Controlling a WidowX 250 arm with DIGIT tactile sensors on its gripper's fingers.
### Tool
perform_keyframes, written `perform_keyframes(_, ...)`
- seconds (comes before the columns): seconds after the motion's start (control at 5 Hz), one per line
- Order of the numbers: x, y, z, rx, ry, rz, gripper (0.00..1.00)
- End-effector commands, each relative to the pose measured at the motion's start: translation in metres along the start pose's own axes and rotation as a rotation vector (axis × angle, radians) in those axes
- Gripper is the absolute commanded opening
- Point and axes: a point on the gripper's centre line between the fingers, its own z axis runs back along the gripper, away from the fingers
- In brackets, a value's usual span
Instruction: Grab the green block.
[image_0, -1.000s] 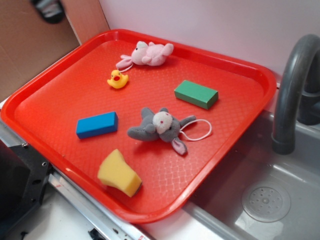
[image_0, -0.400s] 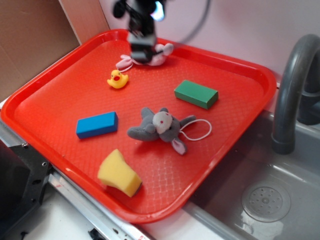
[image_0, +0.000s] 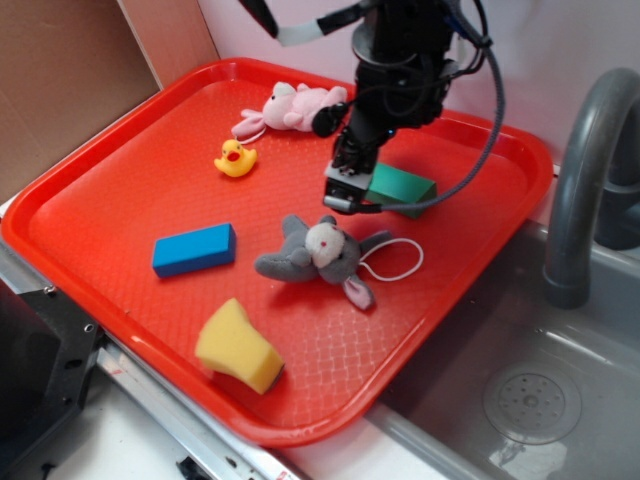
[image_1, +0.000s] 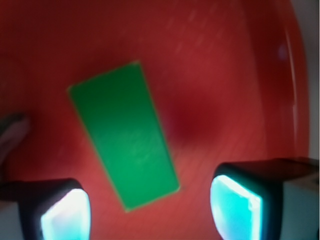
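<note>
The green block (image_0: 405, 185) lies flat on the red tray (image_0: 120, 200), right of centre, partly covered by my arm. In the wrist view the green block (image_1: 123, 134) lies slanted on the tray, its near end between my two fingertips. My gripper (image_0: 342, 195) hangs just above the block's left end, near the grey plush. In the wrist view my gripper (image_1: 150, 210) is open and empty, with the jaws standing wide apart.
A grey plush donkey (image_0: 320, 255) lies just below my gripper. A blue block (image_0: 194, 249), a yellow sponge (image_0: 238, 347), a yellow duck (image_0: 235, 158) and a pink plush (image_0: 290, 107) also lie on the tray. A grey sink (image_0: 530, 380) and faucet (image_0: 585, 170) are at right.
My arm has swung in from the top left, past the pink plush, and come down over the green block. The objects on the tray have not moved.
</note>
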Motion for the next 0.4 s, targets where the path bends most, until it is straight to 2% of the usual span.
perform_keyframes(0.0,0.0113,-0.01,-0.0019,-0.047,-0.048,-0.069,1.0)
perform_keyframes(0.2,0.0071,-0.0102,-0.006,-0.092,-0.043,-0.076,0.0)
